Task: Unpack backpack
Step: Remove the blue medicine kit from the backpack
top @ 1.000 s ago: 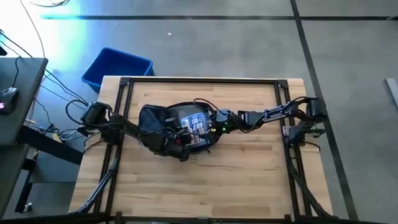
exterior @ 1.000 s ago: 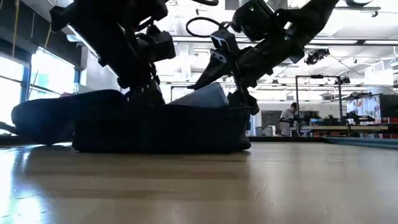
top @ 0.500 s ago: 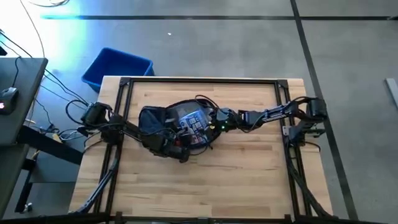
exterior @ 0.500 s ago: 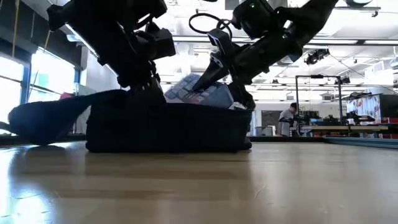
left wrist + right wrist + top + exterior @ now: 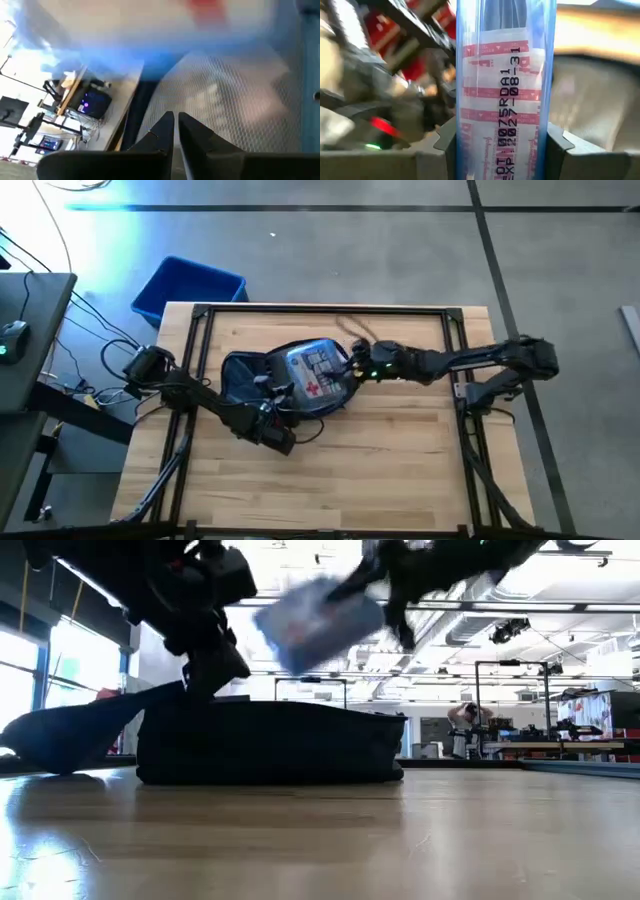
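Backpack (image 5: 262, 385): soft dark navy fabric, rounded, slumped flat near the middle of the light wood-plank table (image 5: 400, 470), opening up. Low view shows it as a low dark mound (image 5: 270, 745) w/ a loose flap trailing off to one side.

Pouch (image 5: 318, 370): clear plastic w/ blue edges, flat and roughly rectangular, red + white printed packets inside. Right gripper (image 5: 352, 366) is clamped on one edge of it. Right wrist view: pouch (image 5: 506, 90) stands edge-on, pinched betw. the two fingers (image 5: 559, 142), printed lot/exp text legible through the film. Low view shows the pouch (image 5: 318, 622) up in the air, clear of the backpack and not touching it, blurred; high view alone can't give that height, there it just overlaps the bag.

Left gripper (image 5: 275, 436) sits at the backpack's near edge, low on the fabric. Left wrist view: its fingers (image 5: 192, 132) nearly together, thin gap only, in front of pale mesh lining; can't tell if any fabric is caught betw. them. Upper part of that view is a blue/red smear.

High view only: bright blue rigid bin (image 5: 188, 288) on the floor off the table's far left corner. Low view only: a person (image 5: 463, 728) far back in the room.
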You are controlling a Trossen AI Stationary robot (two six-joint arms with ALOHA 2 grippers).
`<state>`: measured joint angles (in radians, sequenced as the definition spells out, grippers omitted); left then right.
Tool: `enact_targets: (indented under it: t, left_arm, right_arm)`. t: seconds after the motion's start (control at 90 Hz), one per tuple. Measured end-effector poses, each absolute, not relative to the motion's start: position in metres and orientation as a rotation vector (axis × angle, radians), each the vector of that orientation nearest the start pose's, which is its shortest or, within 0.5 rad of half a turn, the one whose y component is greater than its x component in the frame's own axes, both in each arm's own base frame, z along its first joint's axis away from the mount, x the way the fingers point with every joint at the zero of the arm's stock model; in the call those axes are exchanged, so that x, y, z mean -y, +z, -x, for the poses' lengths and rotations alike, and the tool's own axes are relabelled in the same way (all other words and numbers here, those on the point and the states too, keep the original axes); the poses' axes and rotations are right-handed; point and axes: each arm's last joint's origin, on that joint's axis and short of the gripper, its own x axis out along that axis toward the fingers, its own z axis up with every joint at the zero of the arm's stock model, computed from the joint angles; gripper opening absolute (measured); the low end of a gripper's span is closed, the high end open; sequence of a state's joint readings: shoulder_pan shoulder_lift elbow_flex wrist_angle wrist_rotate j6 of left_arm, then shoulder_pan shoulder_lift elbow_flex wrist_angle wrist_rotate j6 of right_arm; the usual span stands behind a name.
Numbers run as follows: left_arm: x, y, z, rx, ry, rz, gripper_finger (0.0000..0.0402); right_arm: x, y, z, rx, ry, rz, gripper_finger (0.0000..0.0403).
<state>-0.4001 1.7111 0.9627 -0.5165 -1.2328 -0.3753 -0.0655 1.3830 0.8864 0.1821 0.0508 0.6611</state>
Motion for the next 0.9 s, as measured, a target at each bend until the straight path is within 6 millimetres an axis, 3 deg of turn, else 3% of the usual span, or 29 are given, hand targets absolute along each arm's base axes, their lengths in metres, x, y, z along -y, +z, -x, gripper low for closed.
enact_targets:
  t: [0.189, 0.289, 0.411, 0.556, 0.744, 0.9]
  left_arm:
    - [0.091, 0.168, -0.286, -0.731, 0.849, -0.600, 0.0007]
    - [0.091, 0.168, -0.287, -0.730, 0.848, -0.596, 0.0007]
    - [0.091, 0.168, -0.287, -0.733, 0.843, -0.590, 0.0007]
    - [0.090, 0.168, -0.287, -0.735, 0.844, -0.584, 0.0007]
    - [0.090, 0.167, -0.288, -0.747, 0.828, -0.569, 0.0007]
    - [0.090, 0.167, -0.288, -0.747, 0.827, -0.568, 0.0007]
  right_arm:
    - [0.034, 0.301, -0.258, -0.244, -0.435, -0.564, 0.0152]
    - [0.048, 0.302, -0.226, -0.334, -0.646, -0.538, 0.0152]
    - [0.064, 0.284, -0.198, -0.528, -0.846, -0.562, 0.0152]
    - [0.086, 0.253, -0.188, -0.597, -0.830, -0.683, 0.0152]
    - [0.120, 0.219, -0.181, -0.333, -0.715, -0.830, 0.0155]
    - [0.132, 0.186, -0.164, -0.365, -0.778, -0.935, 0.0202]
